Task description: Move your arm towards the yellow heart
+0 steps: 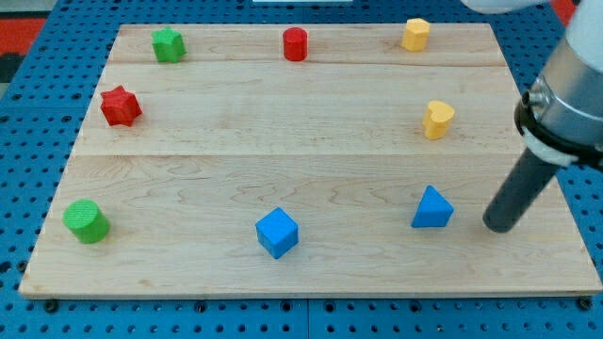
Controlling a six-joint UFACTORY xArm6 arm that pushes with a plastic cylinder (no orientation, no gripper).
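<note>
You've got a pale wood board sitting on blue pegboard. The yellow heart is small and glossy, upright at the view's right, mid-height. Your tip is down near the right edge, just right of the blue triangle, touching no block and well below the heart.

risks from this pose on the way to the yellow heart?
1. My tip sits just to the view's right of the blue triangle; a leftward drift could knock it.
2. The yellow heart lies toward the view's top-left; overshoot would shove it instead of stopping beside it.
3. The other yellow block sits beyond the heart and could be mistaken for it.
</note>
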